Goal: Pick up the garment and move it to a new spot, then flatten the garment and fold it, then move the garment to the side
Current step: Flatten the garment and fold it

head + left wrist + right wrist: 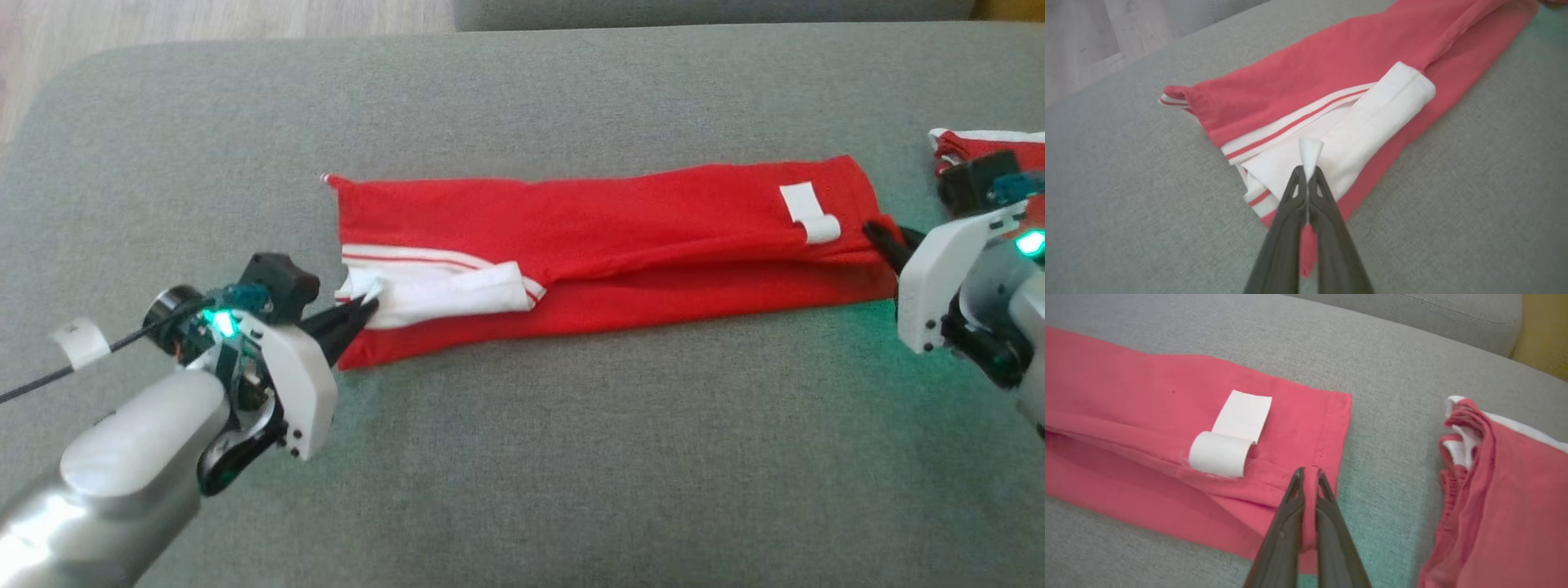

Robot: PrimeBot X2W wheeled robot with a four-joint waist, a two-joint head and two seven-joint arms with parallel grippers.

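My left gripper (1306,173) is pinching a tuft of the white trim (1355,134) at one end of the red garment (620,237), jaws clamped on cloth. My right gripper (1310,475) is nipping the hem fold at the opposite end. I am holding both ends so the long folded strip is lying stretched flat on the grey cushion (571,457), probably ready for another fold. A second red garment (1506,506) is lying folded just beyond.
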